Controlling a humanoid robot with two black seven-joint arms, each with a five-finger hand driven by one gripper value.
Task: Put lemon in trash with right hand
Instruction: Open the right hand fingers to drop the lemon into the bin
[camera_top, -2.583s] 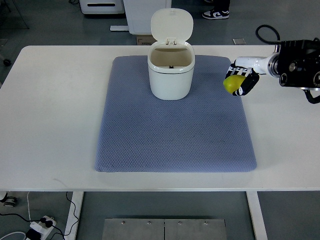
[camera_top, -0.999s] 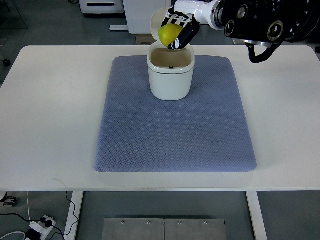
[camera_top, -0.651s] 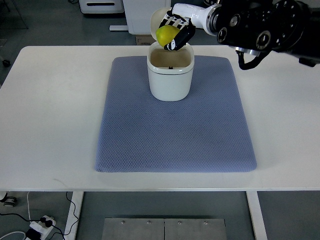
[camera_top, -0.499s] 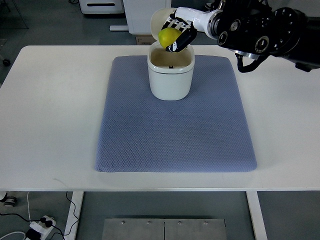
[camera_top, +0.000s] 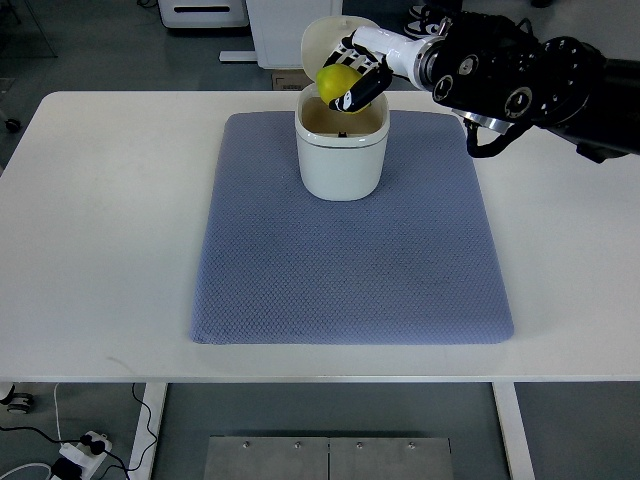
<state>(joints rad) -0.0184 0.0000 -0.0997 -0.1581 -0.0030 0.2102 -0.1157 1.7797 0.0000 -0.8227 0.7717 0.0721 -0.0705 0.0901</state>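
What could go wrong: The lemon (camera_top: 337, 81) could hit the rim and bounce out onto the blue mat (camera_top: 350, 240). I think this might happen because the lemon looks to be over the back part of the opening, not the middle.
Another worry: The open lid (camera_top: 322, 42) stands up right behind the hand. If the hand pushes back, it could bump the lid or tip the trash can (camera_top: 341, 150).
One more worry: The lemon is round, so it may roll off the fingers (camera_top: 360, 92) to one side when they let go.
Right hand: The right hand (camera_top: 352, 72) is closed around the lemon. The black and white fingers wrap its right side and underside. Its arm comes in from the right side.
Where the lemon is: It is up in the air, in the hand, just above the top of the white trash can. It is not inside yet.
Trash can: It stands upright at the far end of the mat, on the white table (camera_top: 90, 220). It looks empty as far as I can see.
Left hand: I cannot see it anywhere.
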